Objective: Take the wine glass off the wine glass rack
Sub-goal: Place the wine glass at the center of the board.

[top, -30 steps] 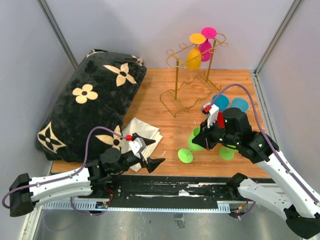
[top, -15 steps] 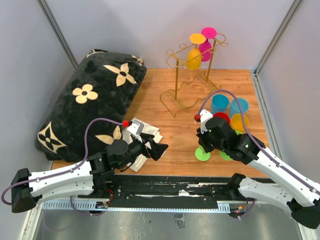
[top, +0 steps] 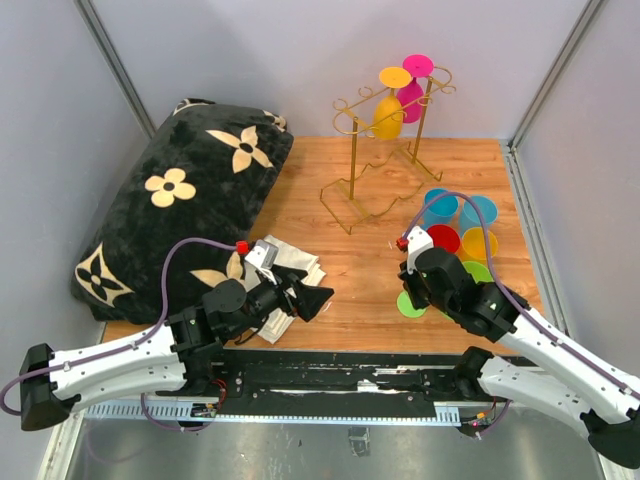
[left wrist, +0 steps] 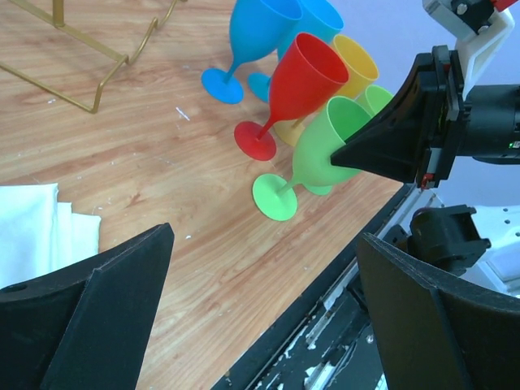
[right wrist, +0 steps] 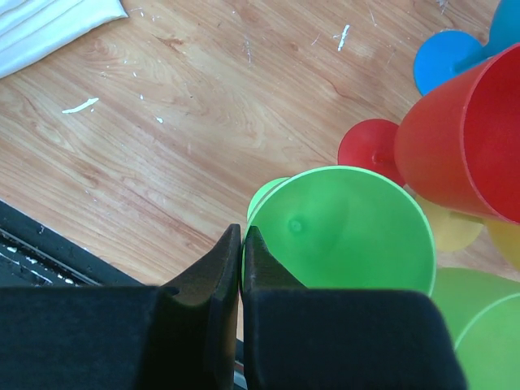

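Observation:
The gold wire wine glass rack (top: 352, 180) stands at the back of the table, with a yellow wine glass (top: 388, 118) and a pink wine glass (top: 410, 98) hanging upside down from its hooks. My right gripper (right wrist: 242, 244) is shut on the rim of an upright green wine glass (right wrist: 349, 236), whose foot (top: 410, 304) is down at the wood beside the other glasses. The left wrist view shows this glass (left wrist: 321, 158) held by the right fingers (left wrist: 382, 138). My left gripper (left wrist: 264, 325) is open and empty above the front table edge.
Blue (top: 438, 207), red (top: 444, 238), yellow (top: 478, 243) and another green glass (right wrist: 479, 333) stand clustered at the right. A white cloth (top: 290, 262) lies front left of centre. A black flowered pillow (top: 180, 200) fills the left side. Grey walls enclose the table.
My right gripper has carried the green glass down and right, in against the cluster of standing glasses. My left arm rose a little, then stayed nearly still.

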`<move>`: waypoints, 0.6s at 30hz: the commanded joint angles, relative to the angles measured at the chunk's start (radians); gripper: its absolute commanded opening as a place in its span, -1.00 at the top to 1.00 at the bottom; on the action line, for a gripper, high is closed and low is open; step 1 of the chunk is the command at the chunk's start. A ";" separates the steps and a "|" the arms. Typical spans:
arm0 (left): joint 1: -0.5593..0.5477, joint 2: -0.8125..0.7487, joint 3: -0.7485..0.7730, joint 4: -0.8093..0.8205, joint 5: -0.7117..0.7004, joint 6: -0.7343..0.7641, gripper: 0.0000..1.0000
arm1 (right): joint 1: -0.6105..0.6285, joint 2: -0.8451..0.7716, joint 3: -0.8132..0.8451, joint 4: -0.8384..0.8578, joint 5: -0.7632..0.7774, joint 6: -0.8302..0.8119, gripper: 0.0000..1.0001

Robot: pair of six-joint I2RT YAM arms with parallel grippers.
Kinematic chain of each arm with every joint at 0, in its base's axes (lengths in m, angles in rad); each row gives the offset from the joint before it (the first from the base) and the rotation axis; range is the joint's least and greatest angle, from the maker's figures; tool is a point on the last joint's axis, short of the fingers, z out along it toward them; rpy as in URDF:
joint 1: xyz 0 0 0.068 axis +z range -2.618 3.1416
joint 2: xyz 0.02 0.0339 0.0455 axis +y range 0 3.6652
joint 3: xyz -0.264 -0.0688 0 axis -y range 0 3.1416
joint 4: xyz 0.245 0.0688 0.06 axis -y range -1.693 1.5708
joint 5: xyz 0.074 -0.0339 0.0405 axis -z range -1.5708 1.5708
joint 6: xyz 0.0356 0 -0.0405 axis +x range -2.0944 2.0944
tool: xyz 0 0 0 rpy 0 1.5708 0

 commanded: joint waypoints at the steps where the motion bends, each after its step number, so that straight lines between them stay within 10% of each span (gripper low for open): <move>1: 0.007 0.016 0.015 0.001 0.009 -0.006 -0.99 | 0.008 -0.011 -0.007 0.046 0.049 -0.009 0.99; 2: 0.008 0.020 0.017 0.000 0.011 -0.006 -0.99 | 0.006 -0.013 -0.008 0.046 0.051 0.079 0.74; 4: 0.007 0.028 0.021 0.002 0.015 -0.005 -0.99 | 0.005 -0.016 -0.009 0.041 0.054 0.142 0.98; 18: 0.008 0.066 0.039 -0.013 0.020 0.005 -0.99 | 0.002 -0.026 0.027 -0.037 0.115 0.123 0.99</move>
